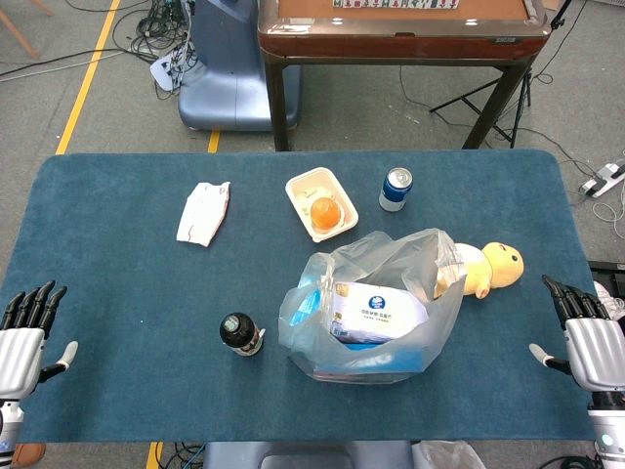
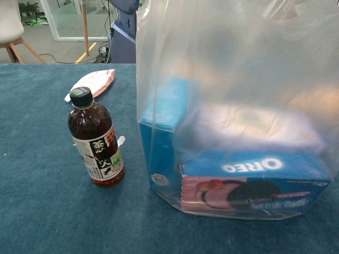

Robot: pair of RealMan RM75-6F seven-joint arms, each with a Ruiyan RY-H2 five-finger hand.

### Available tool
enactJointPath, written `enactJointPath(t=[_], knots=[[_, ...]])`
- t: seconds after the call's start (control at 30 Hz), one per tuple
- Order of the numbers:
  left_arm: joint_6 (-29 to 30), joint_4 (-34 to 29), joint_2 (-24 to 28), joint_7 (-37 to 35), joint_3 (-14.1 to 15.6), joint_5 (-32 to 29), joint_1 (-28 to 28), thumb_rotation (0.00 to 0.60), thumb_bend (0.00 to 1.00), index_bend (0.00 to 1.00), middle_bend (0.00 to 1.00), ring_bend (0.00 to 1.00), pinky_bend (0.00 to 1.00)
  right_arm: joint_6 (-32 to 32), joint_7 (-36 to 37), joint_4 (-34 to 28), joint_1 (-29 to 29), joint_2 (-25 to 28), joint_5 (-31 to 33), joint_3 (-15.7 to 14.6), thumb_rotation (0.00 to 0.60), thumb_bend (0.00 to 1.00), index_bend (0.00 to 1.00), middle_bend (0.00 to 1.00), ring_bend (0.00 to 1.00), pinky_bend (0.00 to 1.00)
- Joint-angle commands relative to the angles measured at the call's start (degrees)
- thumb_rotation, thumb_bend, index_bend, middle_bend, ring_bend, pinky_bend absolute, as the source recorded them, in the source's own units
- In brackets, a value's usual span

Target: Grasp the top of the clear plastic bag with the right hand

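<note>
Head view: the clear plastic bag sits a little toward four o'clock of the middle of the blue desk, its crumpled mouth gaping upward. Inside lies a white box with a round blue logo; its writing is too small to read. A yellow plush toy touches the bag at two o'clock, a blue can stands at twelve o'clock, and a tray holding something orange sits at eleven o'clock. A dark bottle stands just beside the bag at nine o'clock, and a white wrapper lies further off at ten o'clock. The left robot hand and right robot hand rest at the desk's edges, fingers apart, holding nothing, well apart from the bag.

Chest view: the bag fills the right side, hazy and translucent. Through it a blue box reads "OREO". The bottle's label carries Asian characters
</note>
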Motion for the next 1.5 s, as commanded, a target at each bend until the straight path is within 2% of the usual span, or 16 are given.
enactJointPath(t=[0.03,0.23,0.33,0.67,0.83,0.97,1.33,1.5], knots=[[-0.10,-0.09,0.02,0.06,0.00,0.02,-0.07,0.600,0.30,0.02,0.00,0.00,0.01,-0.09,0.70,0.26,0.16,-0.03,-0.71,-0.17,0.600,0.00,0.05,0.17,0.14,0.20],[-0.14,-0.40,0.21,-0.03,0.02,0.58,-0.34,0.600,0.30,0.02,0.00,0.00,0.01,-0.07,3.63,0.93,0.53,0.69,-3.06,-0.72,0.600,0.00,0.05,0.17,0.14,0.20],[0.00,-0.73,0.38,0.01,0.06,0.57,-0.23,0.600,0.30,0.02,0.00,0.00,0.01,0.78,6.23,1.22,0.88,1.79,-5.87,-1.07,0.600,0.00,0.01,0.17,0.14,0.20],[0.60,-2.05,0.75,1.08,0.34,0.71,0.22,0.600,0.30,0.02,0.00,0.00,0.01,-3.19,22.43,-1.48,6.01,10.06,-14.72,-3.35,0.600,0.00,0.00,0.07,0.01,0.16],[0.93,-2.72,1.17,1.62,0.46,0.56,0.59,0.600,0.30,0.02,0.00,0.00,0.01,-6.66,29.49,-2.62,9.80,13.26,-17.41,-3.92,0.600,0.00,0.00,0.03,0.00,0.11],[1.19,-3.17,1.29,1.96,0.50,0.67,0.74,0.600,0.30,0.02,0.00,0.00,0.01,-7.41,33.37,-2.73,12.36,14.00,-19.43,-3.62,0.600,0.00,0.00,0.02,0.00,0.10],[1.64,-3.90,1.77,1.41,0.74,0.87,1.24,0.600,0.30,0.02,0.00,0.00,0.01,-6.20,55.24,-1.27,20.14,16.65,-26.76,-4.43,0.600,0.00,0.00,0.01,0.00,0.10],[1.70,-4.35,2.14,1.50,0.71,1.05,1.26,0.600,0.30,0.02,0.00,0.00,0.01,-6.47,58.42,-0.87,22.90,17.20,-26.55,-3.66,0.600,0.00,0.00,0.01,0.00,0.10]])
